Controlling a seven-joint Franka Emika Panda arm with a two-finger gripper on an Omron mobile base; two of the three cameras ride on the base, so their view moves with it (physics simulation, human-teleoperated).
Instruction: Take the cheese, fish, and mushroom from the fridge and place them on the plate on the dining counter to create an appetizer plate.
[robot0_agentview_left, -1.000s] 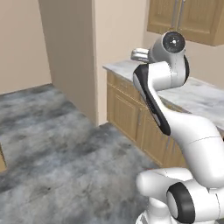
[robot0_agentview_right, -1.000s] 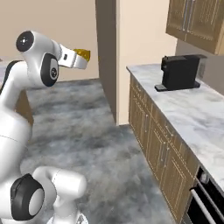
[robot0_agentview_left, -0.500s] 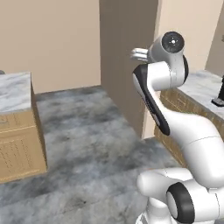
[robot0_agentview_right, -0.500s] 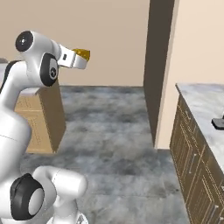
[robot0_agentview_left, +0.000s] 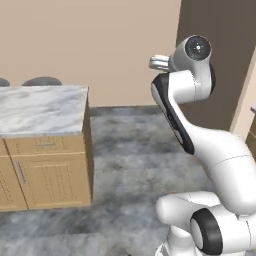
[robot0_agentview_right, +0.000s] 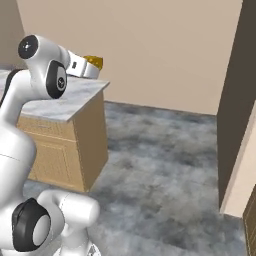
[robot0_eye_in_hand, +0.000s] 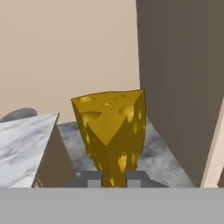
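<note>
So the gripper (robot0_eye_in_hand: 114, 180) is clamped on the bottom of the cheese (robot0_eye_in_hand: 112, 131), wedge sticking straight out past its tips, and the dining counter (robot0_eye_in_hand: 24, 142) sits lower, off to the gripper's left, plate not spotted yet.

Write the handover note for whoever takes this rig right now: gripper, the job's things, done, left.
Gripper: shut on the cheese, held up high in front of the arm.
Cheese: yellow wedge between the fingertips, clear of every surface.
Dining counter: marble top with tan wood sides, ahead and to the left of the base, not yet under the gripper.
Done: cheese is in hand.
Left: carry the cheese to the plate on that counter and set it down, then deal with the fish and the mushroom.
</note>
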